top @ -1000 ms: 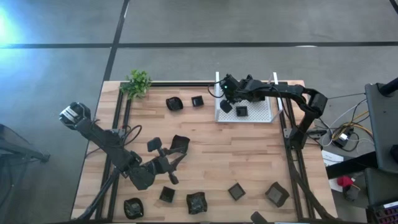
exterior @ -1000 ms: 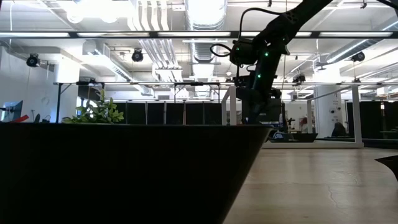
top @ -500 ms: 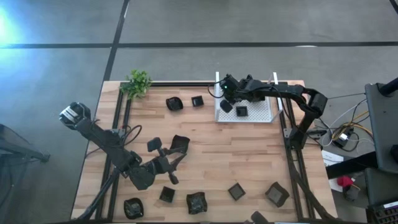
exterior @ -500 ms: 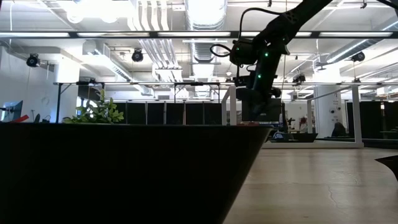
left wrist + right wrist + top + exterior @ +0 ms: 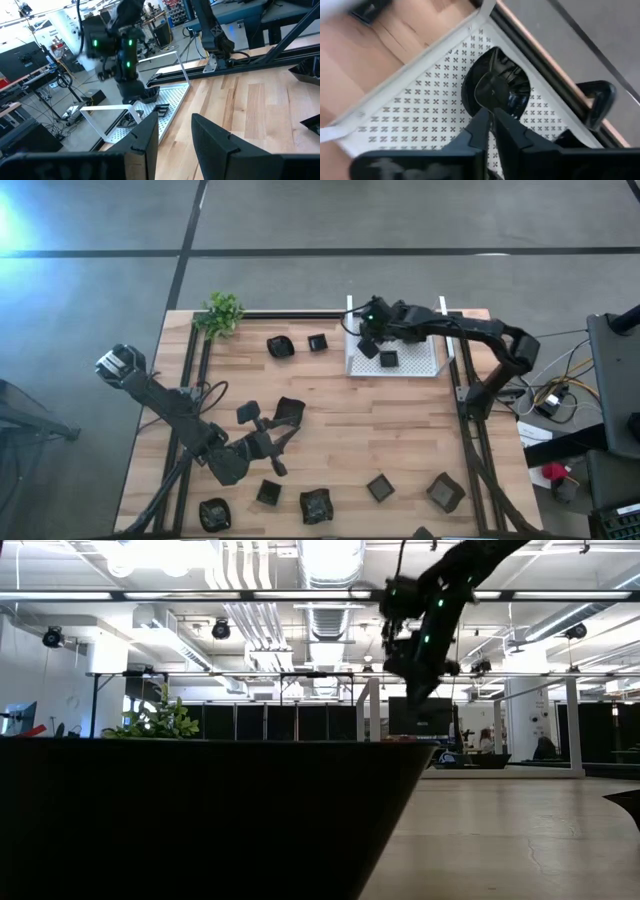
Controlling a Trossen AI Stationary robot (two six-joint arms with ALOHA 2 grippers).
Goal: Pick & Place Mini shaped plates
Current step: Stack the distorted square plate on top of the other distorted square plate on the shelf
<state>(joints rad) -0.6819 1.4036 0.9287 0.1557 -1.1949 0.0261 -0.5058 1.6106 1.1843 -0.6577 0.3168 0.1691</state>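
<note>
Several mini shaped plates, small and glossy black, lie on the wooden table: two at the far side (image 5: pixel 280 346) (image 5: pixel 318 342) and several along the near edge, such as (image 5: pixel 316 505). In the white mesh tray (image 5: pixel 420 365) lie a square plate (image 5: pixel 388 359) and a round ribbed plate (image 5: pixel 507 95) in its far left corner. My right gripper (image 5: pixel 490 114) hangs shut just above that round plate (image 5: pixel 367 347), holding nothing. My left gripper (image 5: pixel 174 120) hovers open over the near left of the table (image 5: pixel 268 438), and one plate (image 5: pixel 289 412) lies close beyond its fingers.
A small green plant (image 5: pixel 221 313) stands at the far left corner. Black frame rails run along the table's left and right sides (image 5: pixel 462 380). Bare wood lies in the table's middle, between the tray and the near row of plates.
My right gripper has risen from low in the tray's far left corner and now hangs clear above it. The round plate stays in the tray.
</note>
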